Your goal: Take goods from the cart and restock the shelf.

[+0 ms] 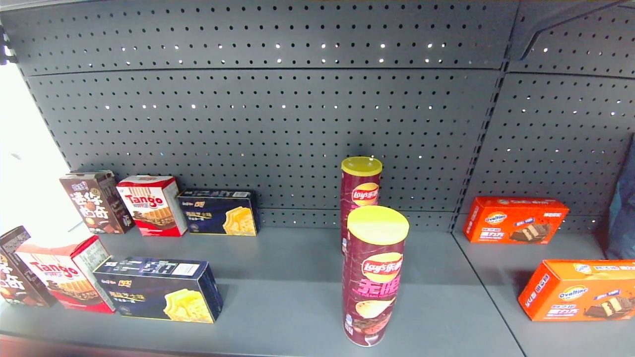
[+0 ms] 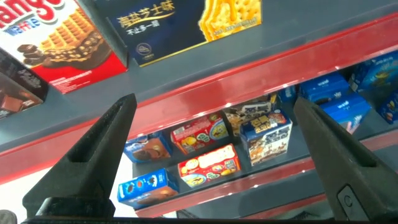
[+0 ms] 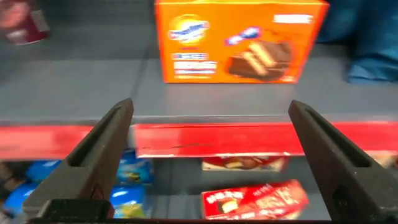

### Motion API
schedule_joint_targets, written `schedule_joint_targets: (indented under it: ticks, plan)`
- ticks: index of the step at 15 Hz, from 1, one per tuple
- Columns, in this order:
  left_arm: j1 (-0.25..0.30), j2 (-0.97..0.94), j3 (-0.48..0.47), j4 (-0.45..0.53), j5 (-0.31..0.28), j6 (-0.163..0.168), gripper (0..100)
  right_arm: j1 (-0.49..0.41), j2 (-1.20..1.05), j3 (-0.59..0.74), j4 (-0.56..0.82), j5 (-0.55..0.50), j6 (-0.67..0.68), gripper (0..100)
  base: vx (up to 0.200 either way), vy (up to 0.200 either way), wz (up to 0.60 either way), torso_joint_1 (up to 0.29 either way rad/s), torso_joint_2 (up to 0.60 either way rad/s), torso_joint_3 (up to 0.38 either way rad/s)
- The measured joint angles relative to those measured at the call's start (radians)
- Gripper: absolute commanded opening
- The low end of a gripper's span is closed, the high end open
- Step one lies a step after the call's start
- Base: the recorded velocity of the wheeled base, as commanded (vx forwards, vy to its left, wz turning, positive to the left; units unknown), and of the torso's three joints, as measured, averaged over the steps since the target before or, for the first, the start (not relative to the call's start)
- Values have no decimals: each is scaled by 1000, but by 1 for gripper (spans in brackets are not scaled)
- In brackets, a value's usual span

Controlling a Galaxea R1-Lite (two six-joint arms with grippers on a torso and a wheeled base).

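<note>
The grey shelf [image 1: 278, 277] holds two maroon crisp cans with yellow lids, one in front [image 1: 373, 275] and one behind [image 1: 360, 191]. To the left stand a dark blue box [image 1: 161, 289], a red wafer box [image 1: 67, 280] and a brown box [image 1: 15, 277], with a matching row behind them. Two orange boxes [image 1: 578, 290] [image 1: 515, 219] lie at the right. My left gripper [image 2: 214, 155] is open below the shelf's red front edge [image 2: 205, 93], under the dark blue box [image 2: 180, 25]. My right gripper [image 3: 211, 155] is open in front of an orange box [image 3: 239, 40], with nothing in it.
A perforated grey back panel [image 1: 278, 124] closes the shelf behind the goods. Lower shelves carry small blue and red packs [image 2: 208, 165] [image 3: 255, 199]. Bare shelf surface lies between the blue boxes and the cans, and between the cans and the orange boxes.
</note>
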Motion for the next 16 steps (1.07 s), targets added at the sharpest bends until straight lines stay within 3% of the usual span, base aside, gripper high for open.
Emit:
schedule_joint_targets:
  ticks: [2, 8, 9, 13, 15, 16]
  plan:
    - [-9, 7, 0, 0, 1, -1, 100, 39, -23, 0, 0, 0, 2, 100, 0, 0, 0, 0, 0, 0]
    - [6, 6, 1, 0, 15, 0, 100, 16, -72, 0, 0, 0, 4, 100, 0, 0, 0, 0, 0, 0]
    - [38, 6, 1, 0, 25, 0, 100, 16, -74, 0, 0, 0, 4, 100, 0, 0, 0, 0, 0, 0]
    - [295, 6, 0, 0, 41, -4, 100, 15, -76, -1, 0, 0, 4, 100, 0, 0, 0, 0, 0, 0]
    - [324, -36, 2, -2, 22, -17, 100, 14, -76, -1, 0, 0, 4, 100, 0, 0, 0, 0, 0, 0]
    - [304, -77, 2, -2, 7, -24, 100, 15, -76, 0, 0, 0, 4, 100, 0, 0, 0, 0, 0, 0]
